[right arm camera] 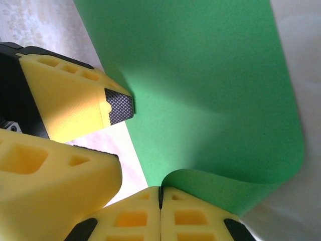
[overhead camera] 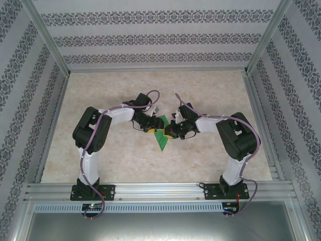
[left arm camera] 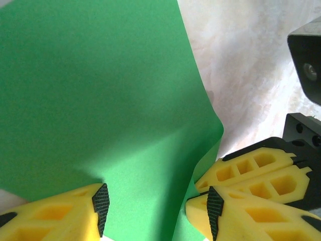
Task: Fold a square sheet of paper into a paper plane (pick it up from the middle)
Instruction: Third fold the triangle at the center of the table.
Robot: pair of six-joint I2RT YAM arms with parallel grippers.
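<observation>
The left pincer (overhead camera: 150,127) stands open, its yellow fingers (left arm camera: 55,216) spread with a black pad on either side of the square sheet of paper (left arm camera: 100,100). The green sheet runs up through the gap between them and away ahead of the tips, unclamped. Judged from this, the spread jaws serve as a guide that steadies the sheet while the other arm works the fold. Between the two pincers the paper lifts off the marble-patterned table (overhead camera: 100,160) and bends. From overhead it shows as a pointed green shape reaching toward the near side. One left pad (right arm camera: 120,108) sits against the sheet's edge, seemingly touching, just beyond the tips of the right pincer (right arm camera: 160,197). That right pincer is closed, its fingertips pressed together on a curled edge of the sheet, and the paper loops up and over from there. This grip likely holds the flap so it can be carried across and creased. No brand, label or writing can be read on the paper, the fingers or the patterned walls (overhead camera: 150,40)
</observation>
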